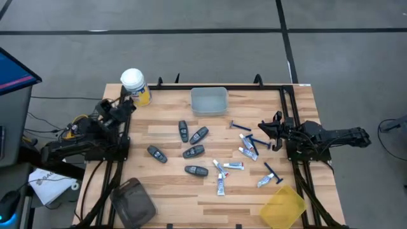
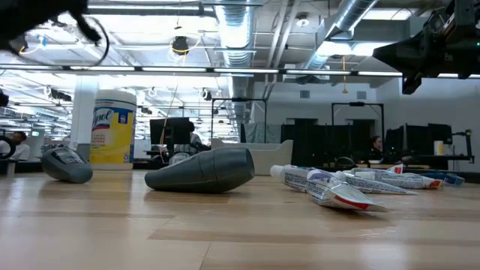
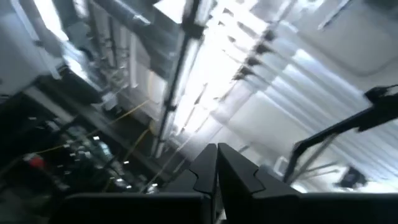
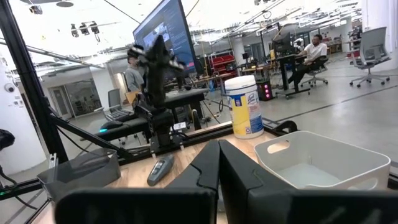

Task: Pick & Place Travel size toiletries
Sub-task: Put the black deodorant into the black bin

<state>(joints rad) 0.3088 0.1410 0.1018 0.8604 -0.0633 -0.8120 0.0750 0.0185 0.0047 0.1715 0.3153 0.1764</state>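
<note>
Several dark grey oval pods (image 1: 194, 151) lie on the wooden table's middle. To their right lie white squeeze tubes (image 1: 234, 165) and blue razors (image 1: 257, 140). In the low view a pod (image 2: 202, 171) and tubes (image 2: 330, 187) lie flat on the wood. My right gripper (image 1: 263, 128) hangs shut and empty above the table, at its right side, just right of the razors. In its wrist view (image 4: 217, 163) the fingers meet. My left gripper (image 1: 127, 105) is shut and empty at the far left, beside the yellow jar. In its wrist view (image 3: 216, 169) it points up at the ceiling.
A yellow jar with a white lid (image 1: 135, 86) stands at the far left corner. A pale empty bin (image 1: 209, 100) sits at the far middle. A yellow container (image 1: 283, 205) is at the near right and a dark grey container (image 1: 133, 200) at the near left.
</note>
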